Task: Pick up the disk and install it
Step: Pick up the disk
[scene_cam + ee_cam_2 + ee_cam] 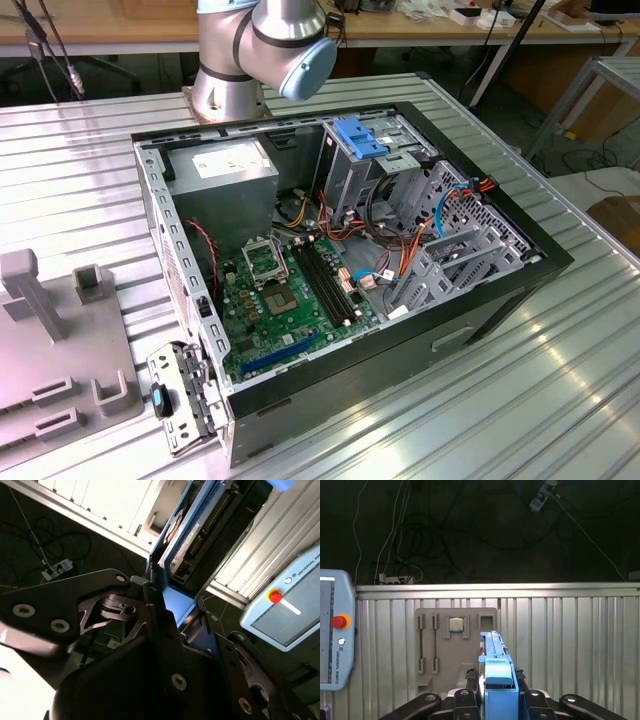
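a ribbed aluminium table [480, 400] carries everything. wooden benches [120, 25] run behind it in the exterior view. in the first wrist view a dark floor with loose cables [435, 535] and a power strip [395, 578] lies past the table's edge. a teach pendant [335, 630] with a red button sits by that edge.

an open computer case [500, 290] lies on the table, with its motherboard [290, 300] and grey power supply [220, 170] exposed. orange and blue wires [400, 250] crowd its drive cage, under a light-blue latch [360, 137]. the arm's base [250, 60] stands behind the case. a grey fixture tray [60, 370] sits to the exterior view's left.

the gripper [497, 696] is clamped on the disk [496, 672], which it holds edge-on over the table. black fingers [157, 615] press its blue carrier, and the disk covers part of the tray.
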You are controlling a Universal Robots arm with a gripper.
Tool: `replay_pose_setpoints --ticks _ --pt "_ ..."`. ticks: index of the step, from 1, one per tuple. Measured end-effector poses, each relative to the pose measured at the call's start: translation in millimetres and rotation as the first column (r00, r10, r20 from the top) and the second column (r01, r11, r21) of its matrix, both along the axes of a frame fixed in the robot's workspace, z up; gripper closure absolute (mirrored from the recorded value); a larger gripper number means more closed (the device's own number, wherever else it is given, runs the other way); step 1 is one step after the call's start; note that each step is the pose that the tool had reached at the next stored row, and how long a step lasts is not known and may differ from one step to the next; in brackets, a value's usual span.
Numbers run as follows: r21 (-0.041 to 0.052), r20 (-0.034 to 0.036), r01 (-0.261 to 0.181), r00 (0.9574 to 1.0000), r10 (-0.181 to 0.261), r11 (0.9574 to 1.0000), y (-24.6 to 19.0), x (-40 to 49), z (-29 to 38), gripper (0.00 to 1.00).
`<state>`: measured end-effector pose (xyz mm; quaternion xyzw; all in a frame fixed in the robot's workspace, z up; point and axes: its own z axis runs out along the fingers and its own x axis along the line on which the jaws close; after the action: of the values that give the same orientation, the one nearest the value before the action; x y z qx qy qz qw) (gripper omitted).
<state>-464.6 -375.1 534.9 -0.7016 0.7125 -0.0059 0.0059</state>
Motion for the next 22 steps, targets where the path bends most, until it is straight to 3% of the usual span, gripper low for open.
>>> replay_pose_setpoints --ticks 1,2,3,9,13,22 --pt "0.0000 -0.0001 0.000 1.0000 0.000 1.0000 0.0 0.0 7.3 0.63" --pt "0.0000 -0.0001 0.000 1.0000 0.000 1.0000 0.0 0.0 9.4 0.63" --pt "0.0001 0.0001 0.000 1.0000 0.000 1.0000 0.0 0.2 9.5 0.63" --pt "0.0000 0.0000 0.000 1.0000 0.000 1.0000 0.0 25.2 9.5 0.63" --pt "0.0000 -0.0001 0.000 1.0000 0.000 1.0000 0.0 51.5 9.4 0.63" --pt "0.0000 0.0000 0.001 1.0000 -0.001 1.0000 0.0 82.5 9.3 0.63"
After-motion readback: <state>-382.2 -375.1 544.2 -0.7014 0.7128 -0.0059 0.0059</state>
